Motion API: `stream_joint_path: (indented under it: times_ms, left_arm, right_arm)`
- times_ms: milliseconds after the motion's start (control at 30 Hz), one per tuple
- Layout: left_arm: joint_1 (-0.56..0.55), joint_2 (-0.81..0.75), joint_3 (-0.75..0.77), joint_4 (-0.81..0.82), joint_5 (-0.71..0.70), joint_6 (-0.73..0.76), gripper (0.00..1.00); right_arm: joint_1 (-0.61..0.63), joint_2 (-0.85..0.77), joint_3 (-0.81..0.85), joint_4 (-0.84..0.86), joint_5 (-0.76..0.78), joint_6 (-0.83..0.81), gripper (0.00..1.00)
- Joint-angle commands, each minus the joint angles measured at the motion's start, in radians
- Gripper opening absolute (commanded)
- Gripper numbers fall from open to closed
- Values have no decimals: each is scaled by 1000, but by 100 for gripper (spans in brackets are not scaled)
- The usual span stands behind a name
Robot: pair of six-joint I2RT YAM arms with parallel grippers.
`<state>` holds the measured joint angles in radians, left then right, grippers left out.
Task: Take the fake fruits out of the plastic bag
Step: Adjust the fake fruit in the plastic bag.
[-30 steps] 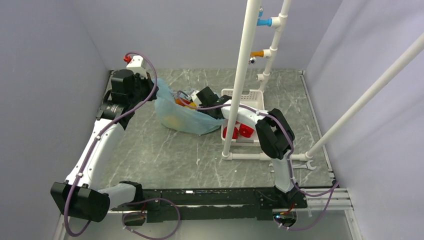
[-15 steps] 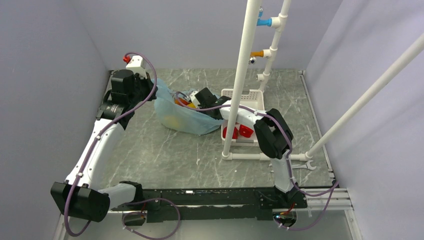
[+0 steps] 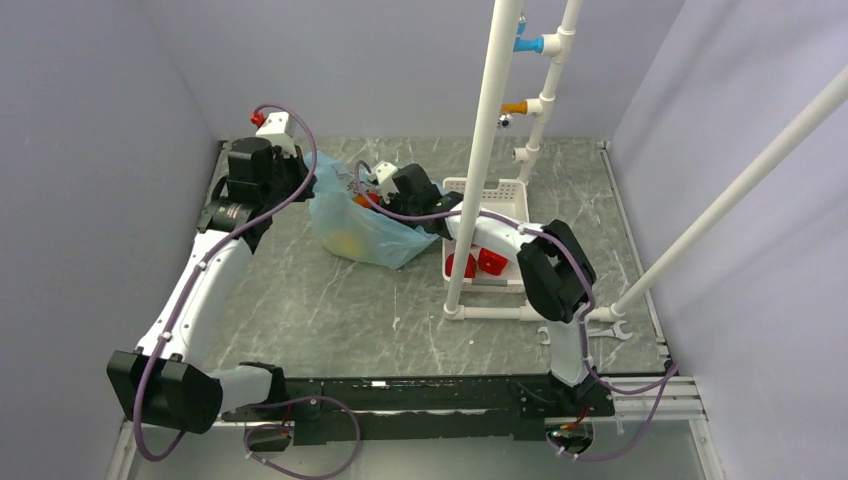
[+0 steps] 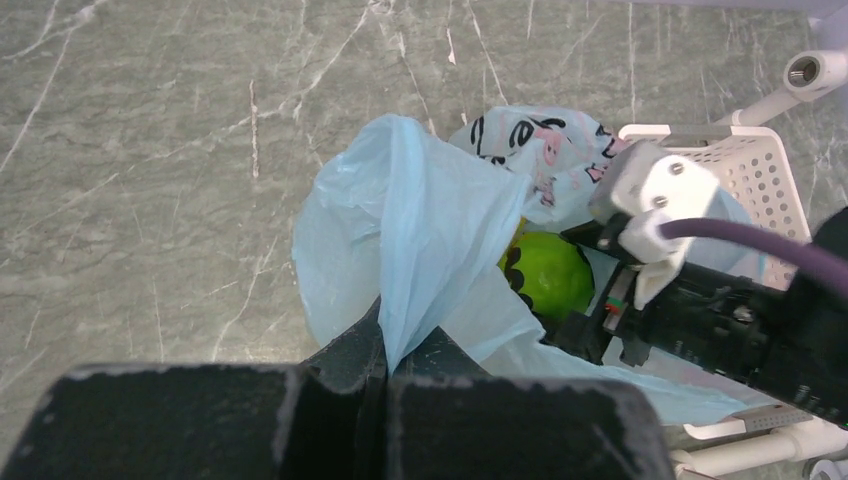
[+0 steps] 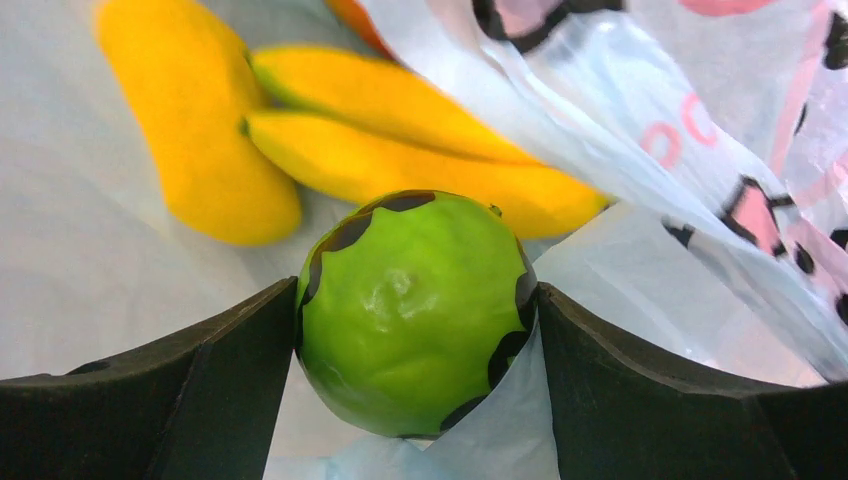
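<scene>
The light-blue plastic bag (image 3: 362,228) lies at the back of the table, its mouth toward the basket. My left gripper (image 4: 385,352) is shut on a bunched fold of the bag's rim (image 4: 425,215) and holds it up. My right gripper (image 5: 415,330) reaches into the bag and is shut on a glossy green fruit (image 5: 412,305), one finger on each side, with a flap of bag film caught against the right finger. Yellow bananas (image 5: 400,150) lie just behind it inside the bag. From the left wrist view the green fruit (image 4: 547,272) shows in the bag's mouth.
A white slotted basket (image 3: 503,192) stands right of the bag with red fruits (image 3: 476,263) in it. A white pipe frame (image 3: 482,150) rises in front of the basket. A wrench (image 3: 612,331) lies near the right arm's base.
My right gripper has narrowed onto the green fruit inside the bag. My right wrist has shifted slightly toward the back and my left wrist has barely moved.
</scene>
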<state>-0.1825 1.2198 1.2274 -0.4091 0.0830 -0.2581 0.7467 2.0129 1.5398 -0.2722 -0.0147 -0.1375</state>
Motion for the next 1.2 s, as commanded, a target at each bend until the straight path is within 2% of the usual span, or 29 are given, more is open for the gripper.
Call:
stream_joint_path:
  times_ms: [0, 200, 333, 467, 567, 833, 967, 1100, 1167]
  left_arm:
    - [8, 17, 29, 7, 3, -11, 0]
    - [25, 21, 18, 21, 29, -21, 0]
    - [30, 20, 20, 23, 28, -21, 0]
    - [37, 35, 38, 3, 51, -27, 0]
    - [37, 11, 28, 15, 66, -32, 0]
    - [37, -43, 11, 32, 40, -30, 0]
    - [36, -61, 6, 40, 50, -33, 0]
    - [36, -104, -25, 71, 8, -28, 0]
    - [37, -117, -23, 63, -26, -18, 0]
  right_arm:
    - [-3, -82, -10, 226, -109, 99, 18]
    - [-51, -174, -154, 475, -248, 288, 17]
    - [-123, -230, -267, 691, -415, 505, 13]
    - [-165, -218, -290, 852, -557, 694, 12]
    - [-168, -201, -290, 932, -579, 771, 12]
    - [-173, -180, -235, 1012, -590, 917, 12]
    - [-195, -172, -261, 1101, -566, 1055, 12]
    - [-215, -138, -276, 1187, -591, 1158, 12]
    - [-219, -139, -280, 1158, -594, 1149, 13]
